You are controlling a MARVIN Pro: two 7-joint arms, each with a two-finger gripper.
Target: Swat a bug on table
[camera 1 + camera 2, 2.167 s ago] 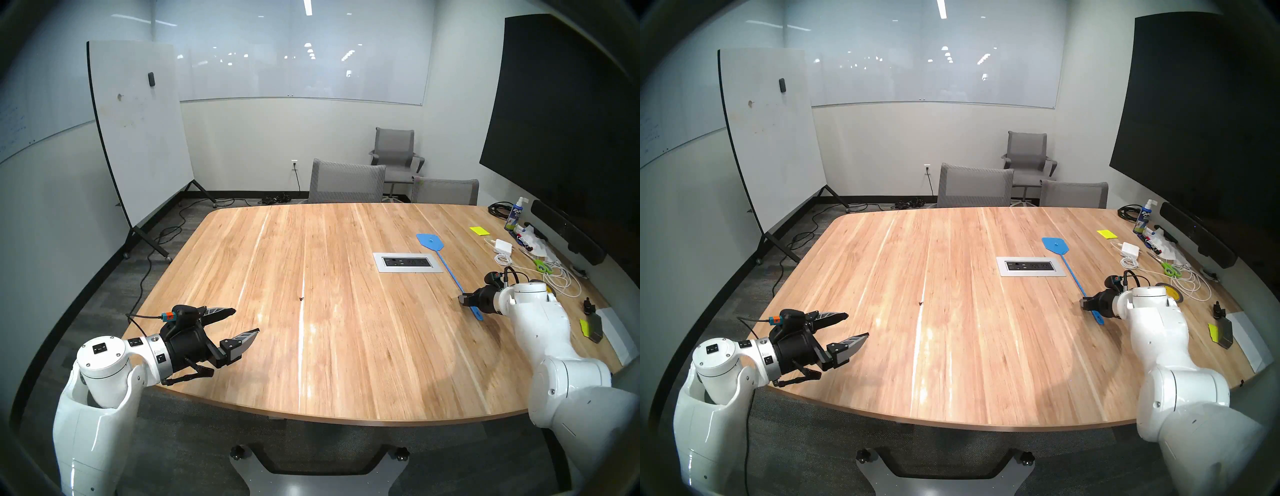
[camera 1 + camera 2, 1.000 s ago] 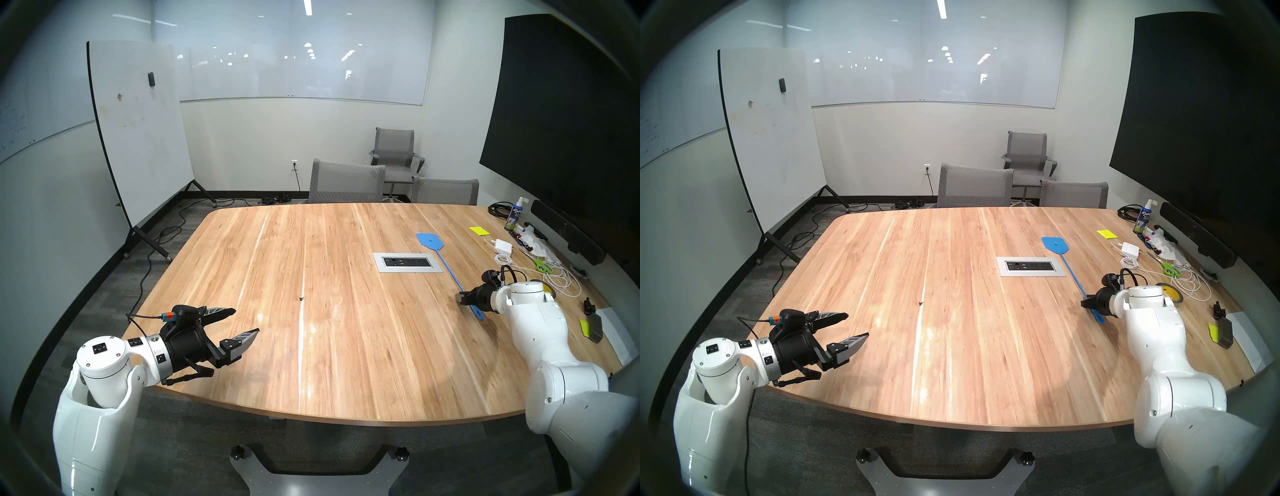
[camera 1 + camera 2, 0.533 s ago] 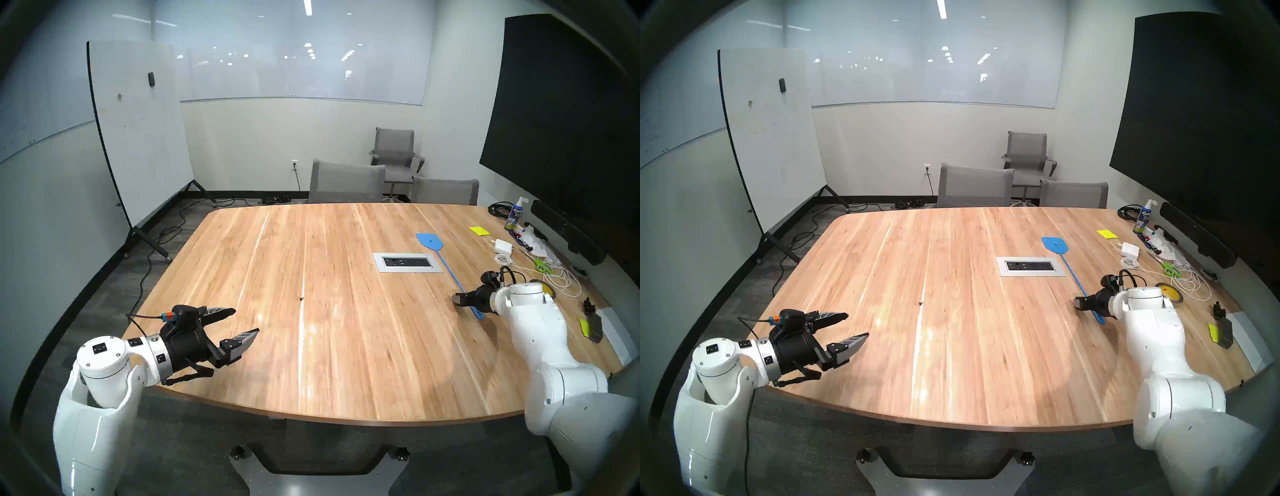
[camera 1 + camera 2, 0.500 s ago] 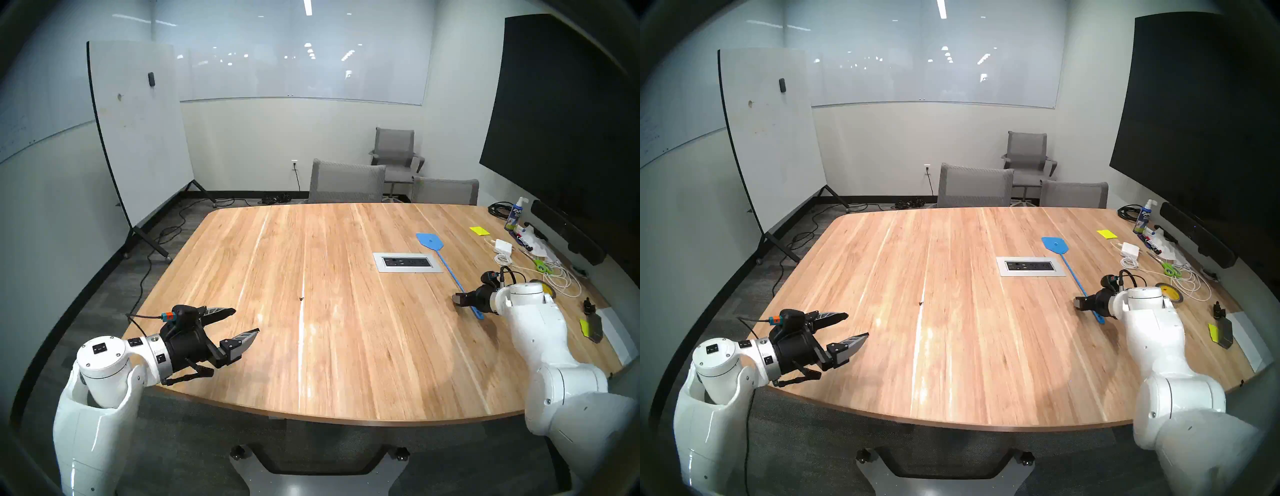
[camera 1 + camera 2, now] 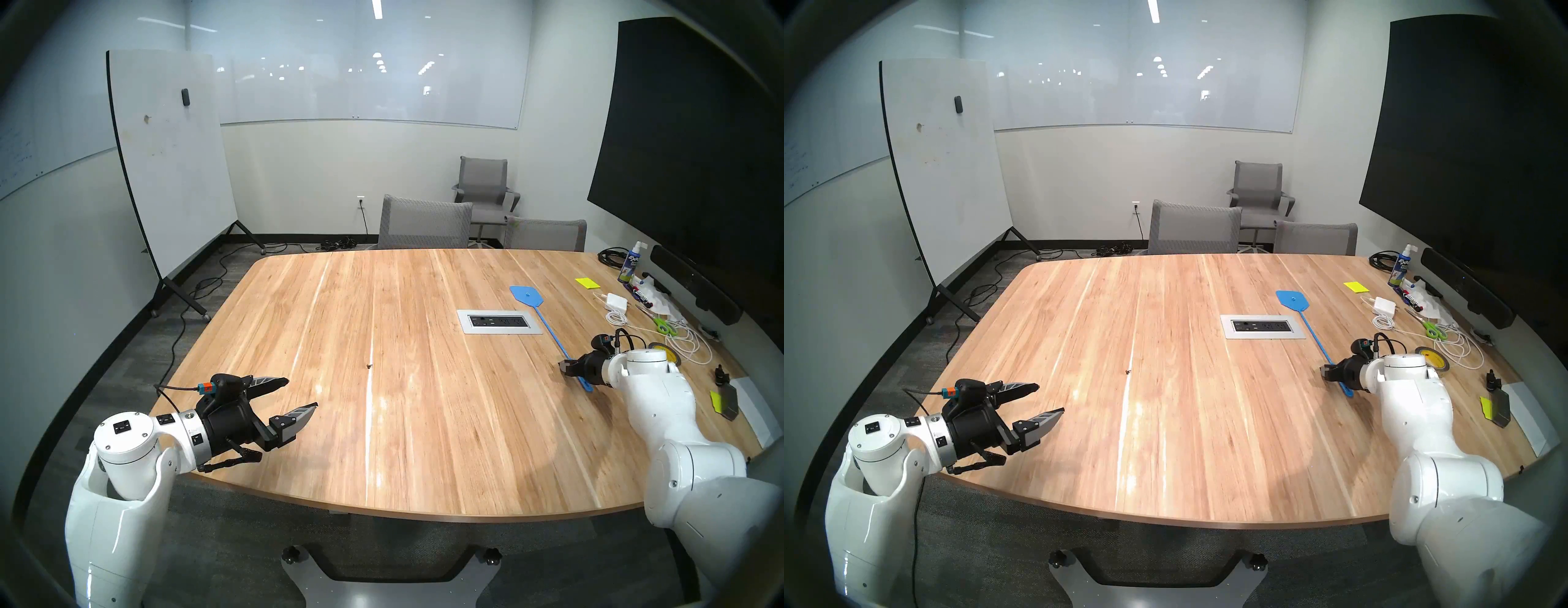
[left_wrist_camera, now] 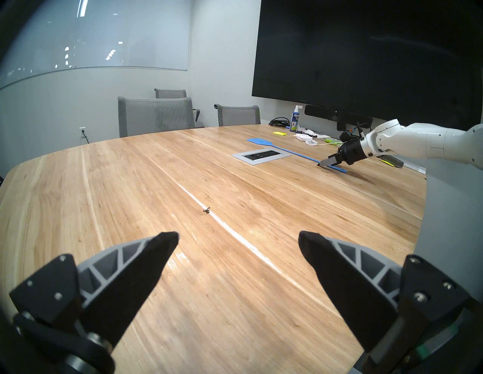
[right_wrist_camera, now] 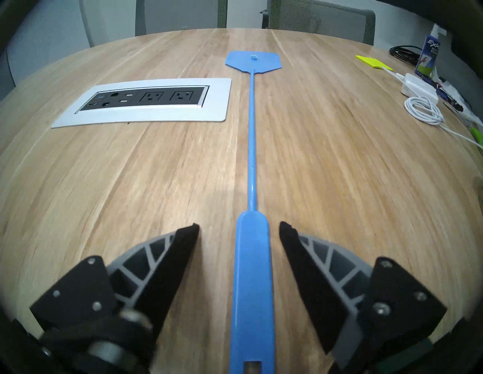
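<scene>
Open wood ahead of my left gripper

I see bare table [image 5: 424, 424] everywhere except the bug, the blue fly swatter, the flush outlet panel [image 5: 499, 321] and cable clutter [image 5: 679, 339] along the right edge.

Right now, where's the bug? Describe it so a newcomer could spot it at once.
Start at the grey outlet panel set into the wood table, then look toward the open left gripper. The bug sits alone beside a pale plank streak. Unlike the flat grain knots, it has thin legs.
</scene>
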